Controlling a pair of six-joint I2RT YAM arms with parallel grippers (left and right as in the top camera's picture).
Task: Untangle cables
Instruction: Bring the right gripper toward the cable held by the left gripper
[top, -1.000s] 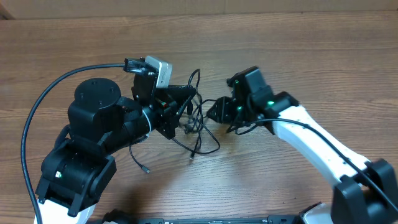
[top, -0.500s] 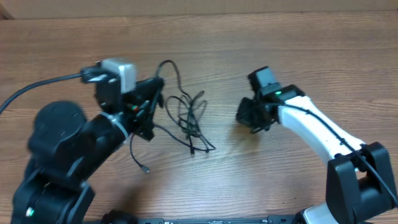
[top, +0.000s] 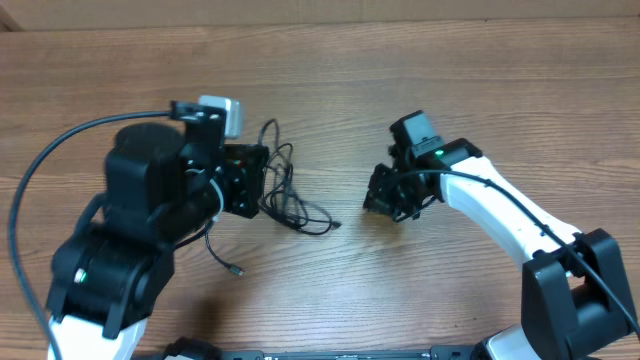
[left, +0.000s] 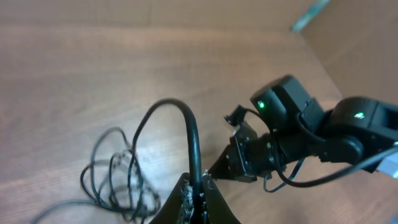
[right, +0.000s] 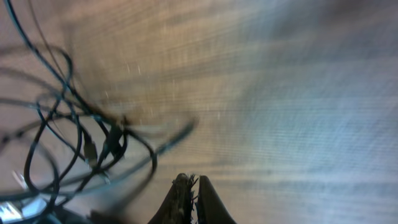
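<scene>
The cables (top: 293, 205) are thin black cords in a loose tangle on the wooden table between the two arms. One strand runs out to a small plug (top: 233, 270) below my left arm. My left gripper (top: 258, 180) is shut on one black cable (left: 194, 140), which arches up from the jaws (left: 200, 190). The rest of the tangle (left: 118, 180) lies to its right on the table. My right gripper (top: 378, 200) is shut with nothing between the jaws (right: 193, 185). It is to the right of the tangle (right: 74, 140) and apart from it.
A thick black robot cable (top: 50, 170) arcs out from the left arm's camera. The right arm's white link (top: 510, 225) runs to the lower right. The table's far edge (top: 320, 22) is at the top.
My left arm swung left with the cable, then came back toward the centre. The tangle shifted left and flattened out. My right gripper backed off to the right, apart from the cables.
</scene>
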